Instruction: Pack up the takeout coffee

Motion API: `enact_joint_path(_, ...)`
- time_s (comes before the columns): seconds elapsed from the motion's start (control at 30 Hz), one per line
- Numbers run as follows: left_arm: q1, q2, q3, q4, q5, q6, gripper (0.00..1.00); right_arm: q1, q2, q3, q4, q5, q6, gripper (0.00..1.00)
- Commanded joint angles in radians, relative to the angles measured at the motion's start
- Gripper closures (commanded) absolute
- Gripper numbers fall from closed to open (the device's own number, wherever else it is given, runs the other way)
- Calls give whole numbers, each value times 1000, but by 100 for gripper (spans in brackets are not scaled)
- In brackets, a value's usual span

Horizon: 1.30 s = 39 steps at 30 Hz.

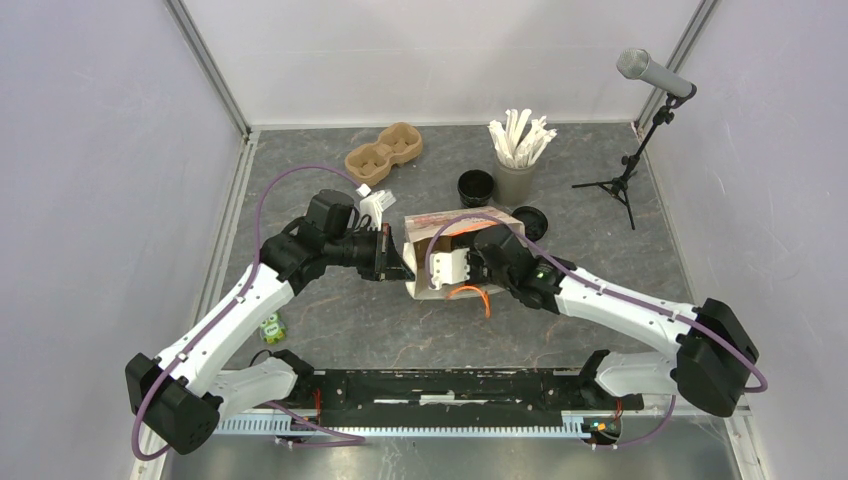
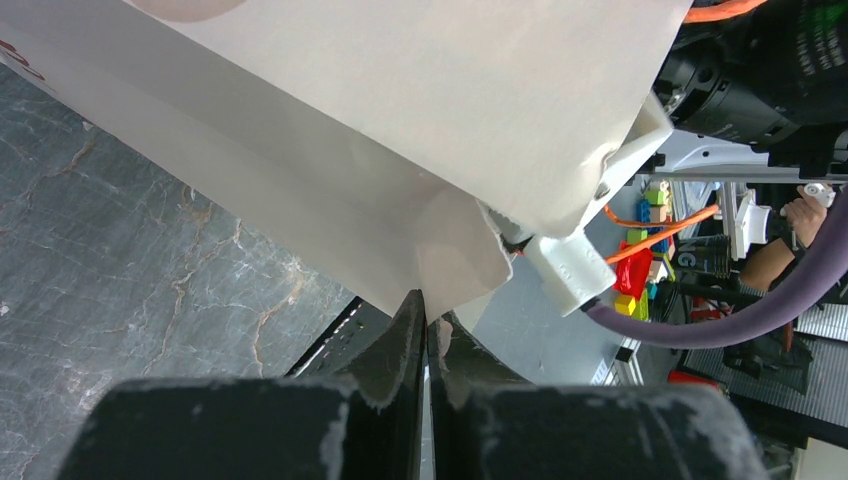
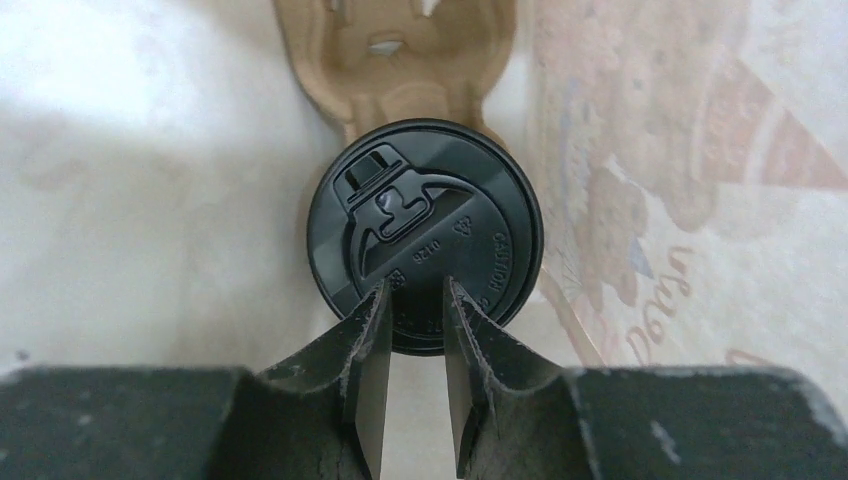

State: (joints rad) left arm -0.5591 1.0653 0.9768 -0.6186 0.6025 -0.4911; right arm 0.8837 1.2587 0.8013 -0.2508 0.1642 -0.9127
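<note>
While the right jaws hover parted and empty over its lid, the takeout coffee (image 3: pixel 425 230) sits in a pulp carrier (image 3: pixel 400 40) inside the paper bag (image 2: pixel 400 120). Should the left jaws, clenched on the bag's edge, slip, withdrawal could topple it.

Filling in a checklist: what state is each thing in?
Bag: open, edge pinched.
Coffee: lidded, inside bag.
Second cup: unlidded, upright.
Loose lid: off, beside bag.
Left end effector: shut on bag.
Right end effector: slightly open, over coffee.
</note>
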Motion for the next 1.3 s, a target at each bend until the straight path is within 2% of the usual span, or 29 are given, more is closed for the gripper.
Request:
enact_joint_path(0.0, -7, -3, 38, 13, 7, 33, 92, -27, -36, -13, 92, 47, 51, 69)
enact_joint_path(1.27, -9, -5, 38, -3, 16, 49, 92, -90, 6, -63, 175, 71, 155, 69)
